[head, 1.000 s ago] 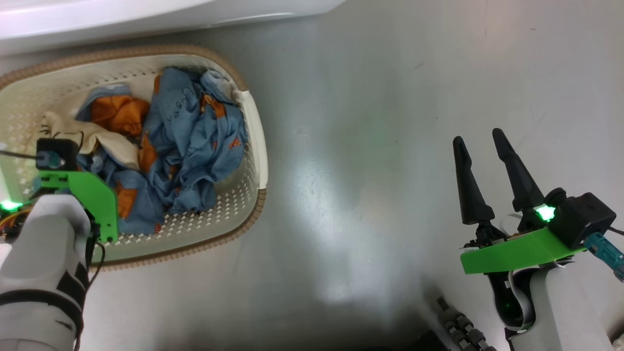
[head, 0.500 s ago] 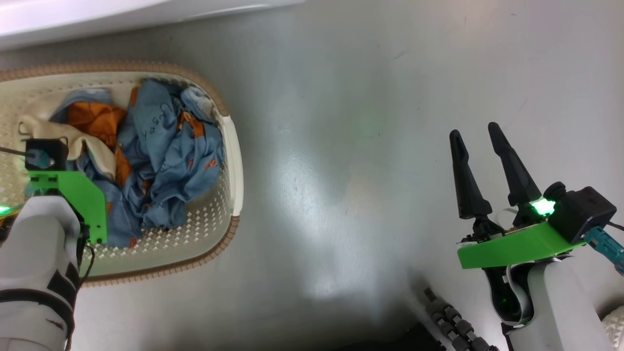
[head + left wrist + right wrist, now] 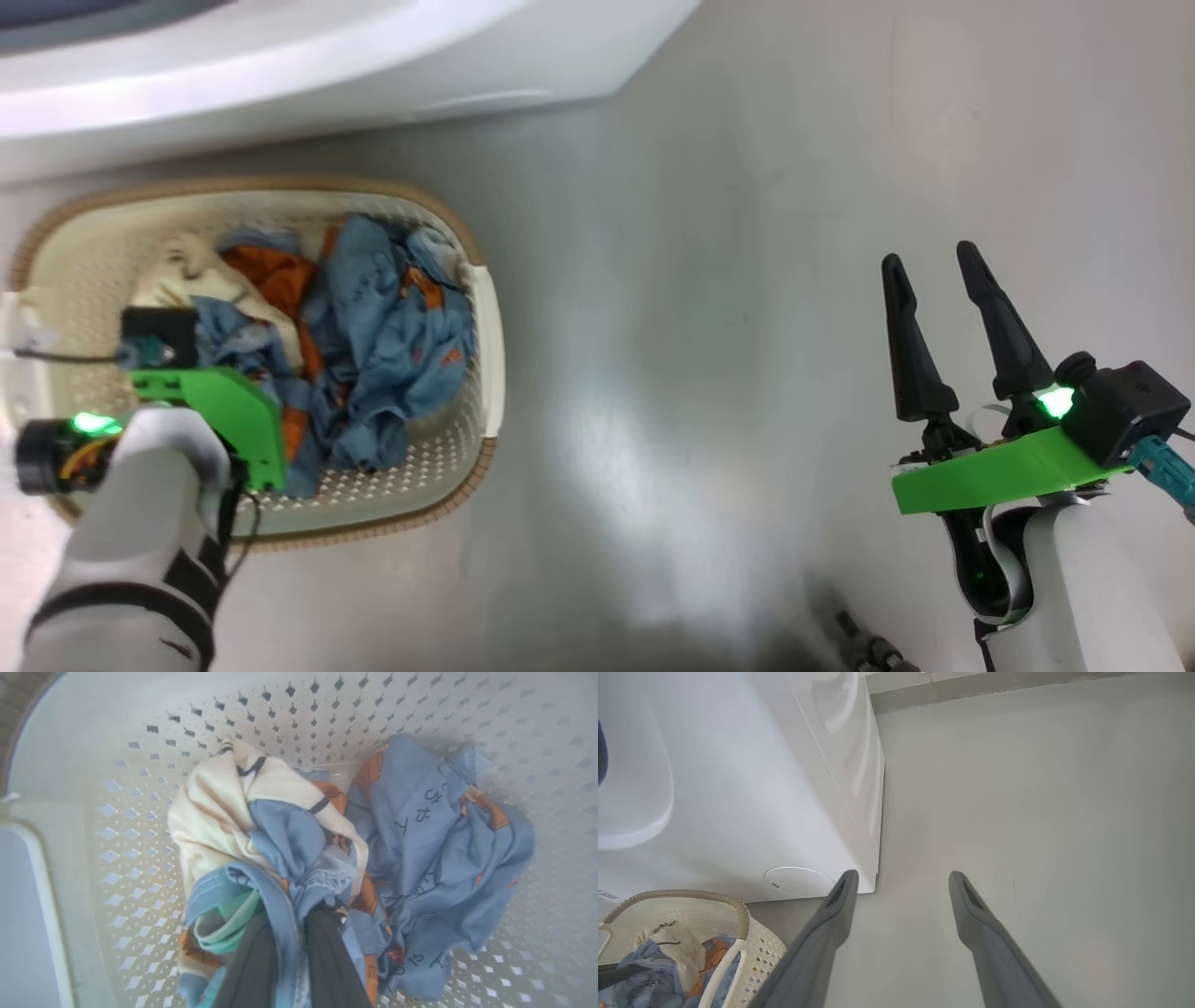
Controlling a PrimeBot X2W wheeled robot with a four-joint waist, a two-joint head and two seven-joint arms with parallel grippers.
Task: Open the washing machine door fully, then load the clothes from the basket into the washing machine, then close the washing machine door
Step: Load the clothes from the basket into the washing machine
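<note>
The cream basket (image 3: 492,329) with a brown rim stands on the floor in front of the white washing machine (image 3: 327,65). In the basket lie the clothes (image 3: 392,341), light-blue fabric with orange prints and a cream piece. In the left wrist view my left gripper (image 3: 301,956) reaches down into the basket and is shut on the clothes (image 3: 420,835). Blue fabric is pinched between its dark fingers (image 3: 252,970). My right gripper (image 3: 929,257) hangs open over bare floor, far right of the basket, with nothing in it. The washing machine door is out of view.
The washing machine's front corner and its round white service cap (image 3: 798,881) show in the right wrist view, just behind the basket (image 3: 738,914). Grey floor (image 3: 700,327) stretches between the basket and my right gripper (image 3: 903,875). A dark ribbed cable (image 3: 868,644) lies at the bottom edge.
The head camera has shifted, so the basket sits differently in the picture. My left gripper has closed on the clothes and blue fabric is bunched up at it. The right gripper stays open.
</note>
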